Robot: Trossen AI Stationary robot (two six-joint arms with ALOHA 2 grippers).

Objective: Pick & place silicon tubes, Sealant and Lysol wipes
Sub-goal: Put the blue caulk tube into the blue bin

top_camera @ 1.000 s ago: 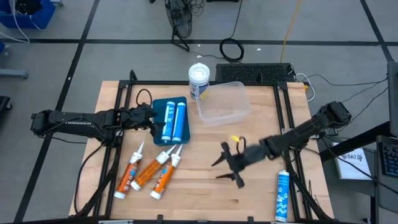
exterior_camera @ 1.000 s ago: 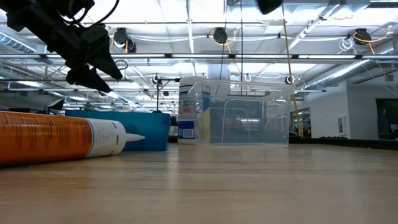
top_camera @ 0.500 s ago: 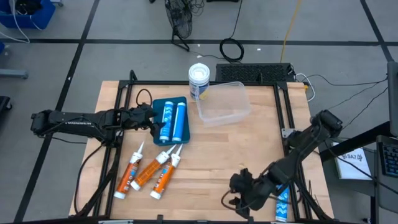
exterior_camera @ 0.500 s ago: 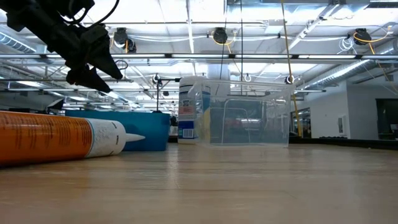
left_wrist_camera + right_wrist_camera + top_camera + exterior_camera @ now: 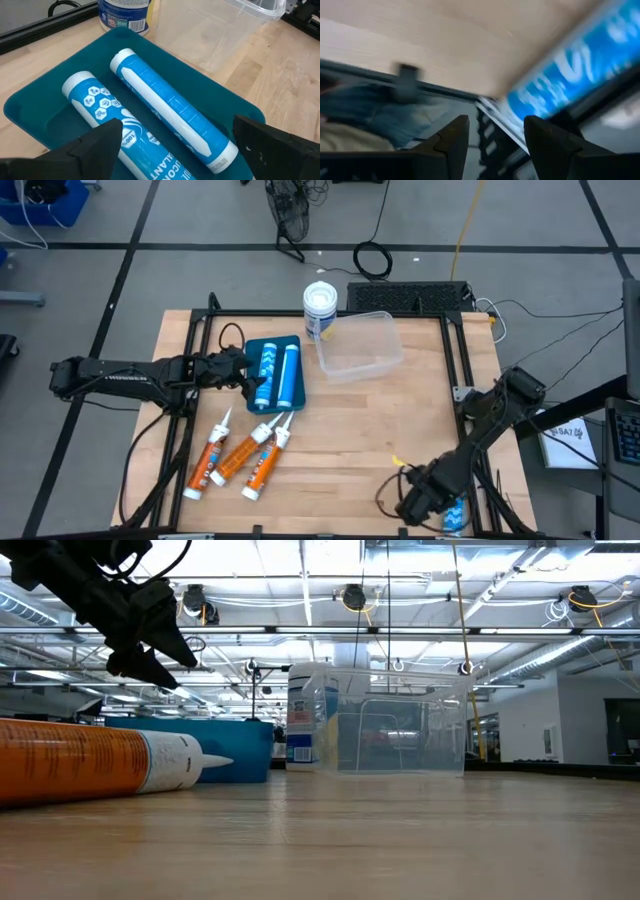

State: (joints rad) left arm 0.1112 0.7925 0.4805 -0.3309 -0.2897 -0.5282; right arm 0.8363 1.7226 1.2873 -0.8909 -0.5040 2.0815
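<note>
Two blue tubes lie side by side in a teal tray. My left gripper hovers open over their near ends, touching nothing; it also shows in the low view, above the tray. Three orange tubes lie on the table near the tray. A third blue tube lies at the near right edge, blurred in the right wrist view. My right gripper is half open just left of it. The Lysol wipes canister stands upright at the far edge.
A clear plastic tub stands on the table next to the canister. Black rails run along the table's sides. Bare wood lies between the orange tubes and my right arm.
My right gripper has swung from the middle of the table toward the near edge and rightward, turning as it went, and now sits beside the blue tube at the near right corner. Its fingers have closed a little.
</note>
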